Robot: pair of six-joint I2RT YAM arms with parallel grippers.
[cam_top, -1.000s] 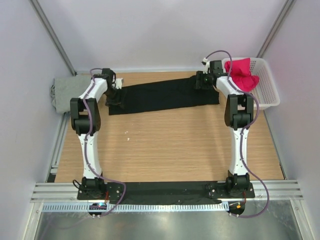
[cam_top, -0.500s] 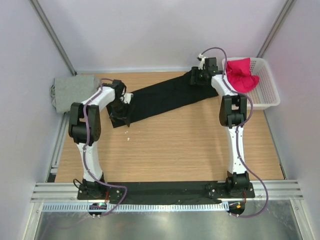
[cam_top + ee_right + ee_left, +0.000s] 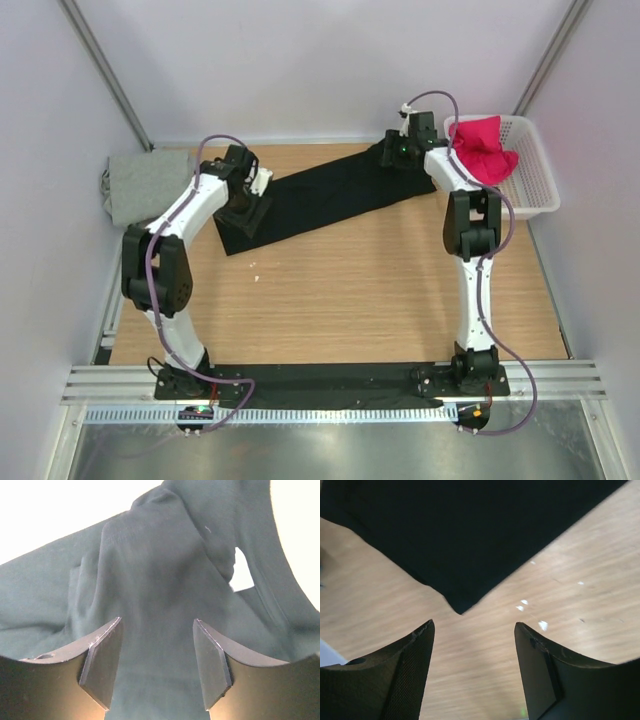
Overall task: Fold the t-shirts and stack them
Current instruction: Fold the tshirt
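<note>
**Black shirt lies slantwise, both grippers open over its ends**

The black t-shirt (image 3: 330, 195) is folded into a long, narrow band on the far half of the wooden table (image 3: 350, 300). It slants from about 10 o'clock up to 1 o'clock. Its surface is flat and plain at the lower end and bunched into soft creases at the upper end.

The left gripper (image 3: 474, 626) is above the 10 o'clock corner, fingers apart with only bare wood between them. The right gripper (image 3: 157, 622) is over the creased 1 o'clock end, fingers spread and gripping nothing.

The grey t-shirt (image 3: 148, 185) lies folded at 9 o'clock, off the wood. The magenta-red t-shirt (image 3: 480, 145) sits crumpled in the white basket (image 3: 535, 190) at 2 o'clock.
</note>
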